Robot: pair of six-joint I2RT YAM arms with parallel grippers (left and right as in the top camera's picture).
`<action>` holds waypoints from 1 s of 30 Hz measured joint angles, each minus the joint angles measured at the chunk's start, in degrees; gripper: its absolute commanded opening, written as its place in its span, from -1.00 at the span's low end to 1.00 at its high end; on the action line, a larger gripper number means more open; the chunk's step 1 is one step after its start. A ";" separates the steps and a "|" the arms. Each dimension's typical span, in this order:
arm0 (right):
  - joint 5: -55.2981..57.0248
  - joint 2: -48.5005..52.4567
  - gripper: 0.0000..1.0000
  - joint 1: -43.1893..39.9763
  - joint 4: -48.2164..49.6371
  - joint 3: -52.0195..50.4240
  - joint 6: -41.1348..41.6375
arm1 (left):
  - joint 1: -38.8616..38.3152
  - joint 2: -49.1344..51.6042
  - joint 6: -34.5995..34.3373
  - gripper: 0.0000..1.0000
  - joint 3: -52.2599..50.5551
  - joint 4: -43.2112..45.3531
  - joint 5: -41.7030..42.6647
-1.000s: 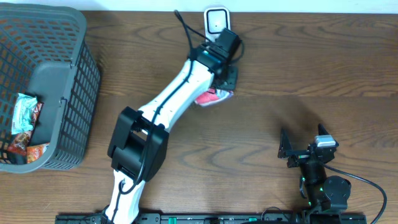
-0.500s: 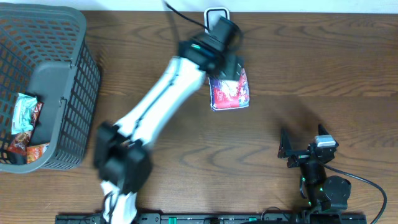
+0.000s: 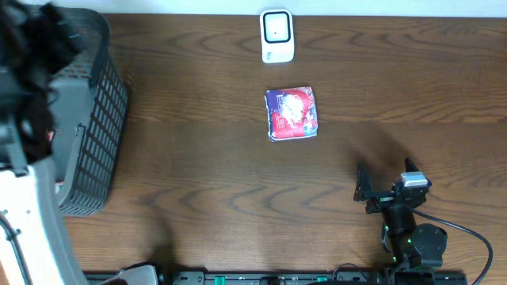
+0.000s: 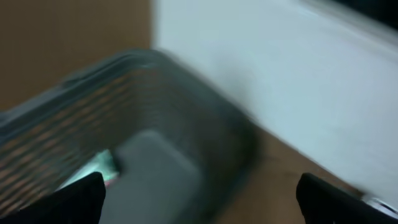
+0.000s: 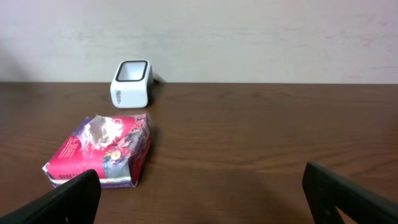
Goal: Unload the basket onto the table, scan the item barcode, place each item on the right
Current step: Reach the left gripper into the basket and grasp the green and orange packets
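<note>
The item, a red and purple snack packet (image 3: pixel 291 113), lies flat on the wooden table just in front of the white barcode scanner (image 3: pixel 276 36). The right wrist view shows the packet (image 5: pixel 102 149) and the scanner (image 5: pixel 131 83) ahead to the left. My left arm (image 3: pixel 28 206) is blurred at the far left over the basket. My left gripper (image 4: pixel 202 202) is open and empty above the basket (image 4: pixel 124 68). My right gripper (image 3: pixel 386 178) rests open near the front right, well short of the packet, with nothing between its fingers (image 5: pixel 68 199).
A dark grey mesh basket (image 3: pixel 107 95) stands at the left edge with several packets (image 3: pixel 49 138) inside. A white wall (image 5: pixel 249 37) runs behind the table's far edge.
My left gripper opened and let go of the packet, which now lies on the table below the scanner. The left arm swung fast to the left over the basket. The right arm stayed still.
</note>
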 measured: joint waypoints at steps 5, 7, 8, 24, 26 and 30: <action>0.02 0.00 0.98 0.00 0.00 0.00 0.00 | 10.14 4.59 -3.45 0.95 -2.08 -2.67 -0.39; 0.00 0.00 0.99 0.00 0.00 0.00 0.00 | 12.15 7.28 -4.46 0.95 -2.73 -2.86 -0.52; 0.00 0.00 0.98 0.00 0.00 0.00 0.00 | 12.96 8.90 -4.72 0.95 -2.95 -3.17 -0.50; 0.00 0.00 0.99 0.00 0.00 0.00 0.00 | 15.06 34.14 9.57 0.95 -3.39 1.88 -0.57; 0.00 0.00 0.98 0.00 0.02 0.00 0.00 | 15.28 36.50 11.41 0.95 -3.39 2.03 -0.79; 0.00 0.00 0.98 0.00 0.00 0.00 0.00 | 16.37 39.67 14.12 0.96 -3.54 1.11 -2.05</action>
